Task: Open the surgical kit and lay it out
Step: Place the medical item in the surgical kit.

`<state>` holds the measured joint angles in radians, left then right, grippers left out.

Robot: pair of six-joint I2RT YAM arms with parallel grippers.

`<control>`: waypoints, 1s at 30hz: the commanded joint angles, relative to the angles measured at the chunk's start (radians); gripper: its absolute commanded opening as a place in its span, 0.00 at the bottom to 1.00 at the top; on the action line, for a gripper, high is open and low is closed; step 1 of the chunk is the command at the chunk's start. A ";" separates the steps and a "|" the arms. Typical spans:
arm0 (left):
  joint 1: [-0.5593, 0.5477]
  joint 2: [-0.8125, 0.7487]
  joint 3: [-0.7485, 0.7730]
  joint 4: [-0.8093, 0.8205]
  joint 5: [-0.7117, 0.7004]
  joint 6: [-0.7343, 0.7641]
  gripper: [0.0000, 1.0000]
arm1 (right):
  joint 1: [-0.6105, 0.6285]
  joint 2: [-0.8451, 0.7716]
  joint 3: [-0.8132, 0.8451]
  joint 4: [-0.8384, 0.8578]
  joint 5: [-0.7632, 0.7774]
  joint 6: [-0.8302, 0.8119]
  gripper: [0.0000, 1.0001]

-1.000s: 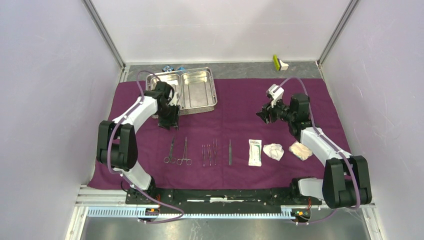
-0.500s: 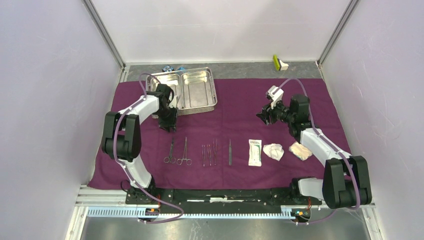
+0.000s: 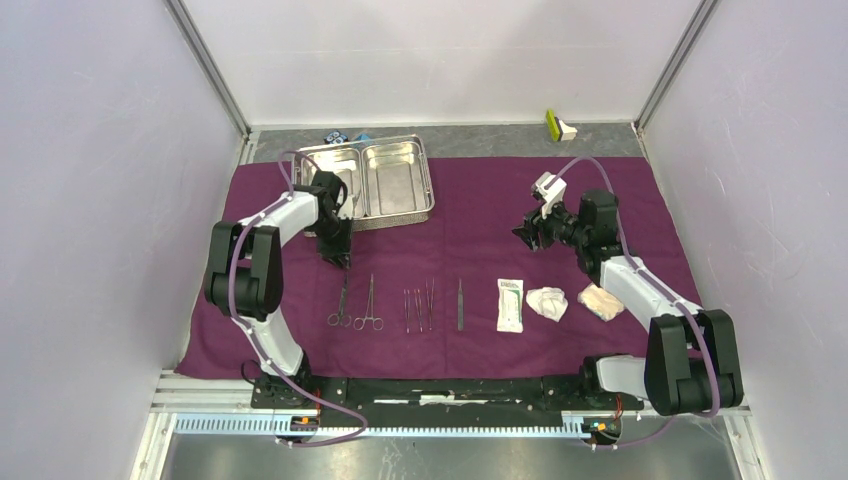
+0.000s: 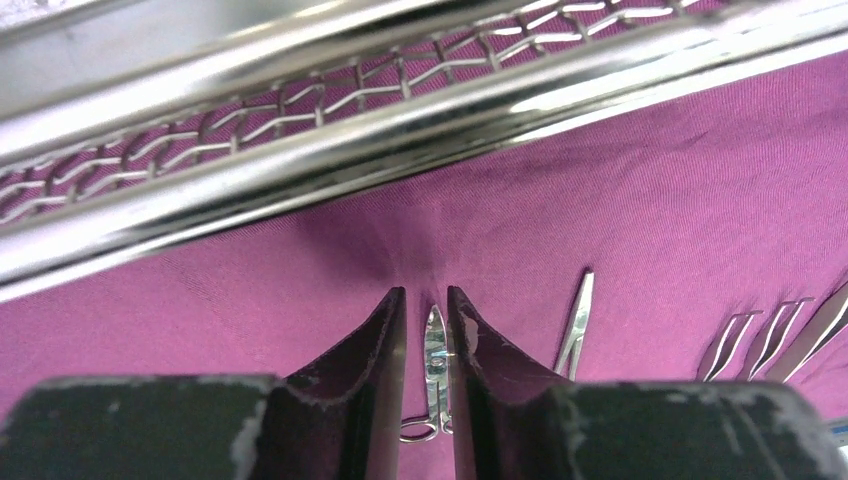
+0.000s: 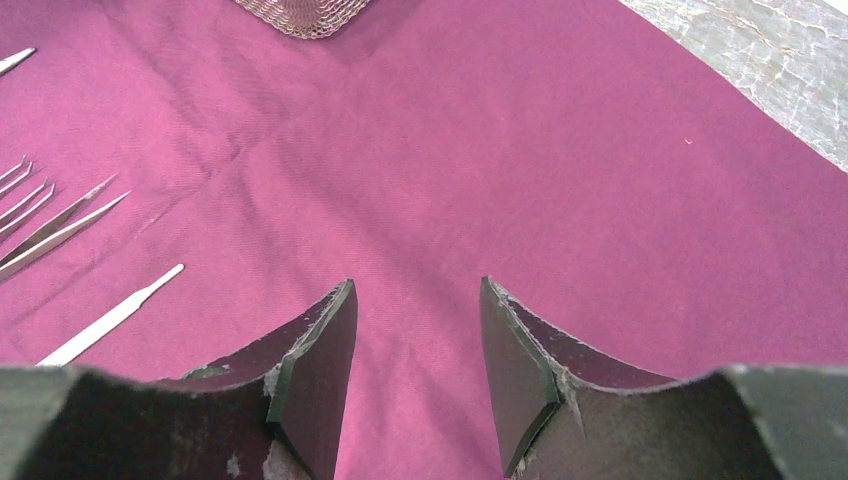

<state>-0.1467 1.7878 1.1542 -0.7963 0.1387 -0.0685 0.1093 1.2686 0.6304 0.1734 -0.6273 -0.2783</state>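
Just beneath the left gripper [image 4: 426, 292], jaws narrowly parted and empty, lies a pair of scissors. A skewed descent could shove it into the neighbouring forceps [image 4: 576, 325].

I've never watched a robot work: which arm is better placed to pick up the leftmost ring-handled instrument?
Left. Its end effector sits right over that ring-handled pair of scissors, with its fingers flanking the tip. The right end effector hovers open above bare purple cloth, well away from it.
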 commanded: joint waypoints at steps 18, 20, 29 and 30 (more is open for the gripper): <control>0.009 0.022 0.001 0.005 0.042 0.037 0.18 | -0.003 0.009 0.001 0.035 0.000 -0.016 0.55; 0.009 0.023 0.001 0.001 0.042 0.038 0.18 | -0.003 0.011 0.000 0.034 0.000 -0.016 0.54; 0.009 0.012 -0.009 -0.002 0.037 0.042 0.13 | -0.004 0.015 0.000 0.034 -0.003 -0.018 0.54; 0.009 0.011 -0.011 -0.002 0.035 0.041 0.12 | -0.003 0.015 0.000 0.034 -0.003 -0.018 0.54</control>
<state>-0.1452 1.8069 1.1507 -0.7982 0.1627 -0.0673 0.1093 1.2774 0.6304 0.1745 -0.6273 -0.2840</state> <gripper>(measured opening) 0.132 0.546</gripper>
